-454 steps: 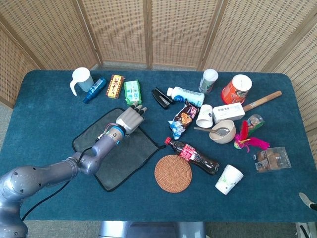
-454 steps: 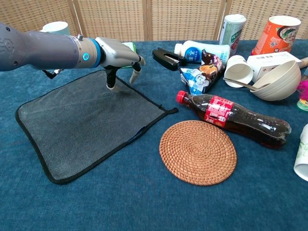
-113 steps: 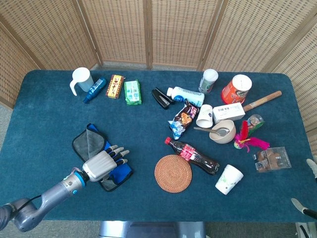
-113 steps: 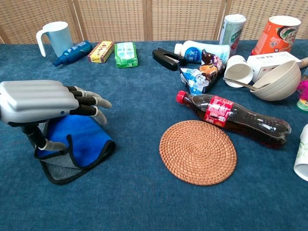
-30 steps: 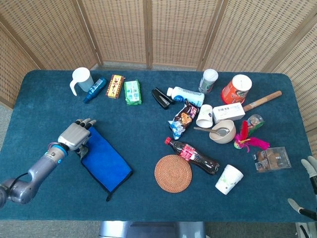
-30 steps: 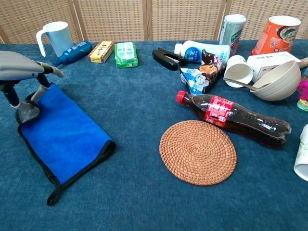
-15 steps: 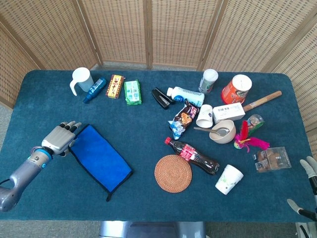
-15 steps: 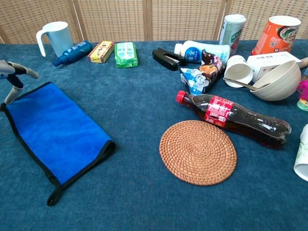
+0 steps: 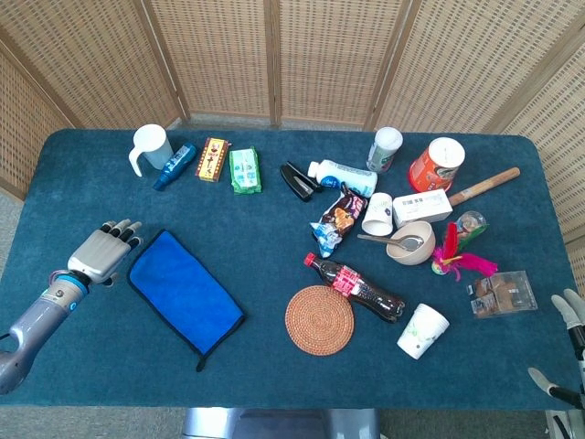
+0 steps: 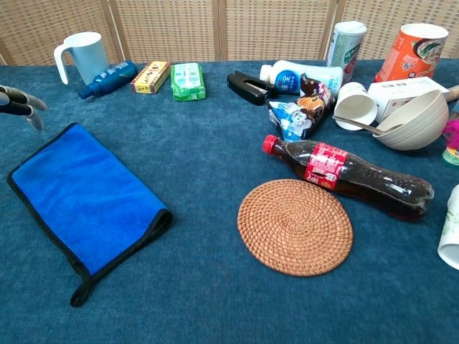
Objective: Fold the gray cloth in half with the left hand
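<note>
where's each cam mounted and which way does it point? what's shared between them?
Head view: sits high, looks steeply down on the whole table; shows the left arm and left hand beside the folded cloth, plus the right hand at the right edge.
Chest view: sits low at the table's near edge, looks across it toward the wicker screen; only left-hand fingertips show.
Shared: cloth, cola bottle, woven coaster.

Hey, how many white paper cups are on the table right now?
2. One white paper cup lies on its side beside the bowl; the other paper cup, with a green print, also lies on its side near the front edge, right of the cola bottle. None seems hidden.
</note>
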Tool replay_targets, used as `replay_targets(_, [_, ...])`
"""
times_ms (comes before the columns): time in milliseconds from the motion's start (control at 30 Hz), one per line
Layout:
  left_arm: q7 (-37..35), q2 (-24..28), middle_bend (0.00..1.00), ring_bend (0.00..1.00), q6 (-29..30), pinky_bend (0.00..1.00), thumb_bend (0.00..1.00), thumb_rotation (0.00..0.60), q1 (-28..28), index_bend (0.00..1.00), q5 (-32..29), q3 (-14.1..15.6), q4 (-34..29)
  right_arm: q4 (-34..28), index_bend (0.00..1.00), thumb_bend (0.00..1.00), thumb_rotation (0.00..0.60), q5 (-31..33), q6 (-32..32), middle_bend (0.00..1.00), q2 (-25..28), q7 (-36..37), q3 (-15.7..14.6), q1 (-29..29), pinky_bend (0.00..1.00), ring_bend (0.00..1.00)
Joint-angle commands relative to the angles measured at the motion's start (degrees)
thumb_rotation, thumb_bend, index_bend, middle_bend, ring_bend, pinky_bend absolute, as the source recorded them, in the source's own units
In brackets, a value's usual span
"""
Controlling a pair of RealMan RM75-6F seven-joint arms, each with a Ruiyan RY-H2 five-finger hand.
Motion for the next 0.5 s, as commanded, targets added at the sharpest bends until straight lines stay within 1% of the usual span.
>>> replay_targets(33, [-0.97, -0.03, 0.0, 0.0, 1.09, 0.16, 0.36, 0.6, 0.59, 0.18, 0.57, -0.49, 0.03, -0.01, 0.03, 0.0, 0.6, -0.03, 0.02, 0.0, 0.04, 0.08, -0.02, -0.01, 0.0, 0.0])
replay_targets(200, [-4.33, 0.04, 0.0, 0.0, 4.12, 0.16, 0.36, 0.6, 2.31, 0.13, 1.26, -1.67, -0.17, 0.06, 0.03, 0.0, 0.6, -0.08, 0.06, 0.0, 0.09, 0.32, -0.05, -0.02, 0.0, 0.0])
replay_targets(333, [-7.15, 1.37, 0.0, 0.0, 7.02, 0.11, 0.36, 0.6, 4.09, 0.09, 2.2, -2.3, -1.45, 0.29, 0.03, 0.0, 0.6, 0.22, 0.02, 0.0, -0.04, 0.4, 0.14, 0.08, 0.0, 0.0])
replay_targets(500, [-11.19, 3.86, 0.0, 0.0, 11.27, 0.07, 0.28, 0.6, 7.22, 0.07, 3.75, -2.37, -3.92, 0.55, 0.03, 0.0, 0.6, 1.09, -0.28, 0.0, -0.41, 0.4, 0.51, 0.28, 0.0, 0.0])
